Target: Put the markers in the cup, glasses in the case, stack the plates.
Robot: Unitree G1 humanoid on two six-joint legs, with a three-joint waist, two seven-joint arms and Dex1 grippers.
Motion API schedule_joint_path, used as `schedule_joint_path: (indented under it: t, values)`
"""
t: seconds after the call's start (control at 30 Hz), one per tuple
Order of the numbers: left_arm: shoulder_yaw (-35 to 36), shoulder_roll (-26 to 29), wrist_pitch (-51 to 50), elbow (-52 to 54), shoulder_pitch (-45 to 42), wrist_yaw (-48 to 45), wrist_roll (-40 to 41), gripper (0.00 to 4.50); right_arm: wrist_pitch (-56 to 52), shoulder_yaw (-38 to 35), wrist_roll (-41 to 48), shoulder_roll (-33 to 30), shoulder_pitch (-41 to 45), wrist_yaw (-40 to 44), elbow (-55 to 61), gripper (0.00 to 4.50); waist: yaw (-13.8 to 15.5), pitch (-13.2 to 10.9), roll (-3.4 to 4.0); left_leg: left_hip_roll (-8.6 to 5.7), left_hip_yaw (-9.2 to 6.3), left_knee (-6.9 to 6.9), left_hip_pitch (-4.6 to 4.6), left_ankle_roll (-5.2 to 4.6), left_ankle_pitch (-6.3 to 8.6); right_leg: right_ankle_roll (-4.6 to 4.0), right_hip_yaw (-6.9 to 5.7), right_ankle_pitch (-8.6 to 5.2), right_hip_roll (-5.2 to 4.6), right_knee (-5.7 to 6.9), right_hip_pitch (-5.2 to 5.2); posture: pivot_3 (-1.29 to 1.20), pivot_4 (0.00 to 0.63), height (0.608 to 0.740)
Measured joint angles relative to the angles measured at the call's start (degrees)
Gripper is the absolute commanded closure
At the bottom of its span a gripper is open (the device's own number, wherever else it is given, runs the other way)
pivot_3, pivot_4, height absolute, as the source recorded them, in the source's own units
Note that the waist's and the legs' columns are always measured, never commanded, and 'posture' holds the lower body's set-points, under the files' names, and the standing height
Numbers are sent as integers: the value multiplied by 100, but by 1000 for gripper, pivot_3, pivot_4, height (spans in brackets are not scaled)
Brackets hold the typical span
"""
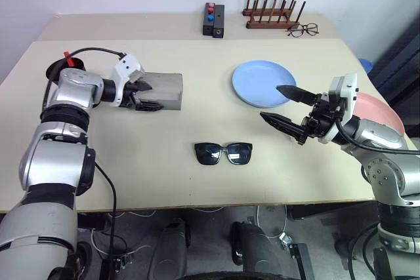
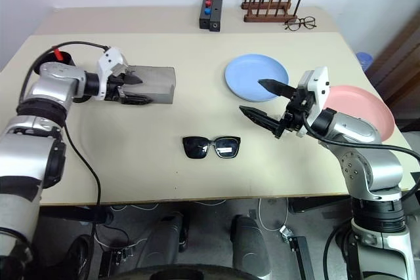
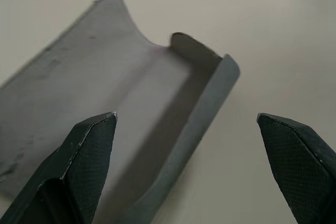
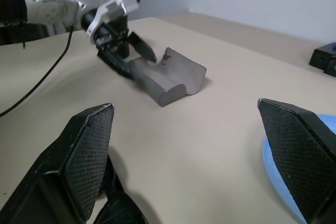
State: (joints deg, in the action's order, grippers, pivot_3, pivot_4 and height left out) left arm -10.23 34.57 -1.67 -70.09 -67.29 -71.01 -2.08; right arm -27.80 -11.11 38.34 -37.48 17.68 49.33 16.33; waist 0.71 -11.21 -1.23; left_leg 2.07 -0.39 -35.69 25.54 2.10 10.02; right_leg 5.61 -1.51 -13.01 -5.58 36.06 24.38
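Pale beige worktop (image 1: 197,181) against a white wall carries everything, roughly in descending size. At the right edge sits a round, shallow pink plate (image 2: 367,106), partly behind the right arm; a matching light blue plate (image 1: 261,83) lies just inboard of it, apart from it. Both look rigid, smooth and slippery, probably breakable, so a rim pinch with a low lift seems wisest.

Next comes the grey, felt-like rectangular glasses case (image 1: 165,90) at left-centre, lying flat with its open mouth showing in the left wrist view. It looks light and soft, likely to slide or buckle if pushed; bracing one end wall should steady it. The left gripper (image 1: 146,96) is at the case's near end, fingers spread wide, nothing held.

Black thick-framed sunglasses (image 1: 223,153) rest lens-side up near the front edge, midway between the arms. Light, with scratch-prone lenses and thin folding arms, they are best taken across the bridge or frame.

The right gripper (image 1: 286,104) hovers between sunglasses and blue plate, fingers fully apart, empty.
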Motion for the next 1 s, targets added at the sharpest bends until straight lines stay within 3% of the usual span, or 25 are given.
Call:
schedule_joint_path:
  t: [0.1,0.33,0.7,0.83,0.9,1.0]
  values:
    - [7,-129,-23,-173,0,128,-116,975,1,-2,0,-1,0,-47,33,0,-6,0,0,0,0,0,0,0,0,2,0,1,0,1,0,0,150,740]
    - [-9,-133,-187,-236,5,69,-416,4448,1,-2,0,-3,0,-60,35,0,-3,0,0,0,0,0,0,0,0,2,0,1,0,1,0,0,150,740]
    - [193,-103,-609,-226,-18,-727,-394,4448,30,0,-3,-2,8,-52,34,0,-3,0,-1,0,0,-1,1,0,0,1,0,1,0,0,0,0,150,740]
    - [242,-62,-855,27,-106,-1421,-335,4448,37,7,-6,-2,37,-49,33,0,-4,-1,-1,0,-1,-2,2,0,0,0,0,0,0,0,0,0,150,740]
    - [-87,132,-1091,463,-60,-1872,-185,4448,42,10,-6,-2,48,-44,33,0,-11,-1,-1,1,-2,1,2,0,0,-1,-1,0,0,0,0,0,150,740]
    - [-870,868,-1481,1673,324,-2068,528,4448,48,11,-4,-12,48,-27,30,0,-95,-2,1,3,-2,12,-4,0,0,-3,4,-1,0,1,2,0,150,740]
